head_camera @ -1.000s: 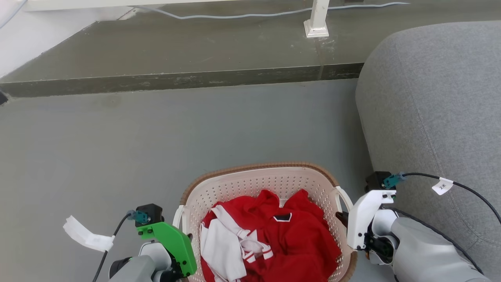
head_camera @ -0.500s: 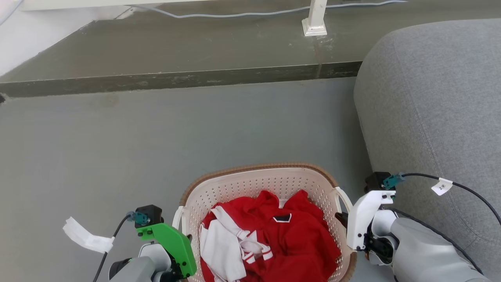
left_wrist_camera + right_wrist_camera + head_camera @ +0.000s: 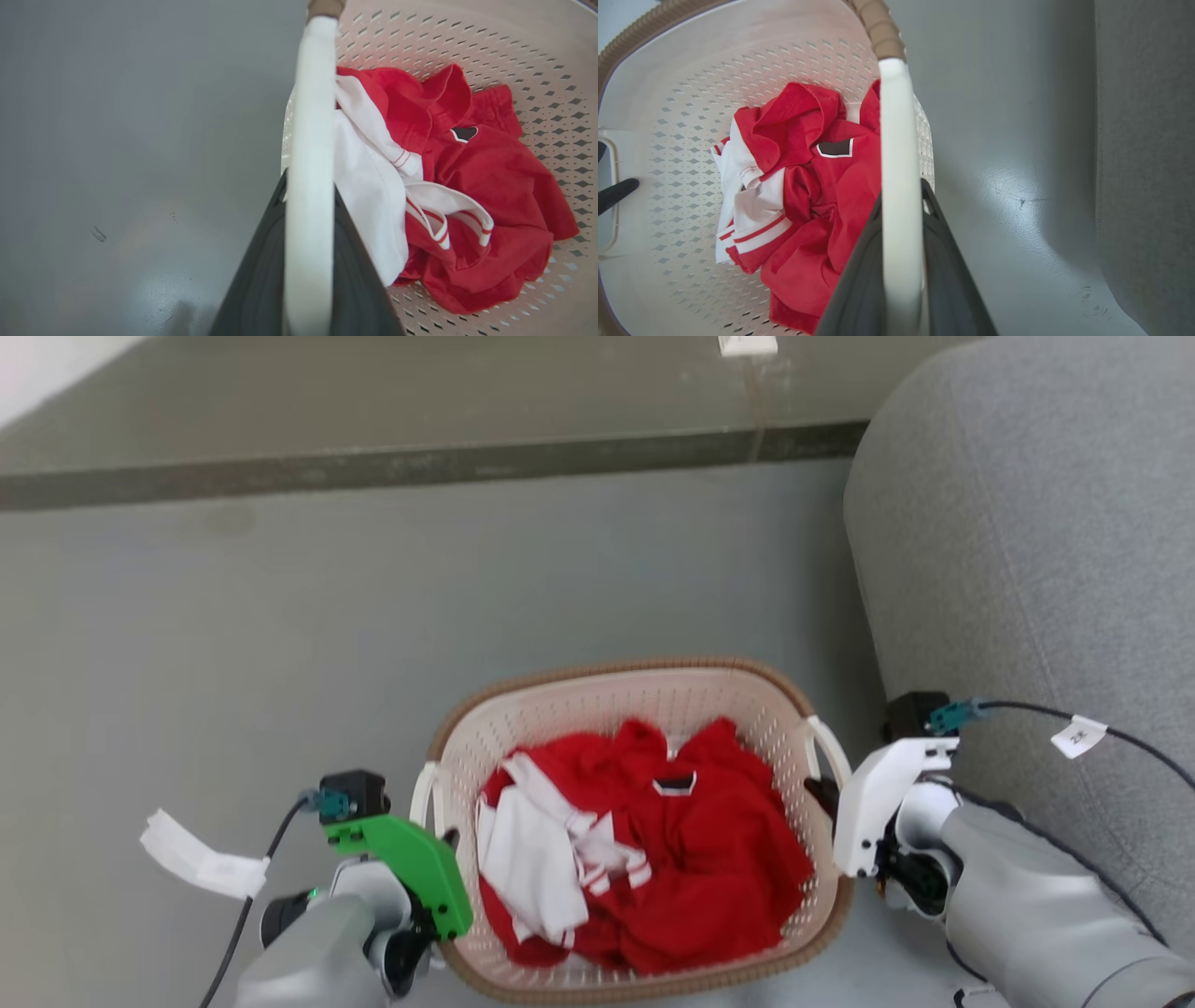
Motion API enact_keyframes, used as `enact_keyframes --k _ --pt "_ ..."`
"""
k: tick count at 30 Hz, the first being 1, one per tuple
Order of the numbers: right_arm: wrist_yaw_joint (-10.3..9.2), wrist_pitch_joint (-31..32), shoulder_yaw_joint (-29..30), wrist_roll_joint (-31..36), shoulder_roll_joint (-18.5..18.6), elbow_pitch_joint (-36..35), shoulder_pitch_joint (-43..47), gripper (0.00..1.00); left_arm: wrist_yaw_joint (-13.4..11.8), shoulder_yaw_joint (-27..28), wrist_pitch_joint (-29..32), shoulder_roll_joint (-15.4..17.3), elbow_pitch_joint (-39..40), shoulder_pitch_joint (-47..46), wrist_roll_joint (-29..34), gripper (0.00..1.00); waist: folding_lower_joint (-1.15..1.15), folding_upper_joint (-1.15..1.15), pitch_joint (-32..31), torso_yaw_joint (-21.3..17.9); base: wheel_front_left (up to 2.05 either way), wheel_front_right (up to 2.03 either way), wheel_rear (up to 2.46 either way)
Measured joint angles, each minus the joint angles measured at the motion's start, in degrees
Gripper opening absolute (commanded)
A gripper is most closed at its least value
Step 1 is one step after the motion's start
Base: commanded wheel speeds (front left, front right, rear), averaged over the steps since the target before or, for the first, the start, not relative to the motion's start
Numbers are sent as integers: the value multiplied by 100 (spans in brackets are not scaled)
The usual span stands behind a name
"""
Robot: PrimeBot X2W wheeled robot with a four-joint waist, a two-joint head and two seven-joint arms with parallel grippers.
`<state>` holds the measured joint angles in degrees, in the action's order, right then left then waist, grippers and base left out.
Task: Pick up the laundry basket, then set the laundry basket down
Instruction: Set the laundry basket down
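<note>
The laundry basket (image 3: 569,714), cream perforated plastic with a brown woven rim, stands between my two arms in the head view and holds crumpled red and white clothes (image 3: 653,840). My left gripper (image 3: 446,842) is shut on the basket's left white handle (image 3: 310,116); its dark fingers (image 3: 261,261) clamp the bar from both sides. On the other side, my right gripper (image 3: 822,793) is shut on the right handle (image 3: 896,140), fingers (image 3: 945,261) pressed on either side. Whether the basket's base touches the grey floor is hidden.
A grey sofa (image 3: 1027,523) rises close on the right, almost touching my right arm. A dark raised step (image 3: 373,467) crosses the far floor, with a white post foot (image 3: 747,343) on it. Open grey floor (image 3: 280,635) lies ahead and to the left.
The head camera has tilted down, so the whole picture slid upward and the basket's near rim now shows. Both grippers stay clamped on the handles.
</note>
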<state>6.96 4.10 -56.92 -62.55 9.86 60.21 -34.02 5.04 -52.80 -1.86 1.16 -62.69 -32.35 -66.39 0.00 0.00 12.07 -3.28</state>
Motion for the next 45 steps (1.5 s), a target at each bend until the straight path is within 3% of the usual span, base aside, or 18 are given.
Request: enact_keyframes --k 25,45 --pt "0 -1124 1 52 439 -538 -706 0 -364 -176 -784 23 355 -1034 70 0 1 0 1849 -137 0 0 0" --pt "-46 -1568 7 1 661 -890 -1569 0 -658 -249 -1031 52 410 -2104 187 0 1 0 3399 -202 0 0 0"
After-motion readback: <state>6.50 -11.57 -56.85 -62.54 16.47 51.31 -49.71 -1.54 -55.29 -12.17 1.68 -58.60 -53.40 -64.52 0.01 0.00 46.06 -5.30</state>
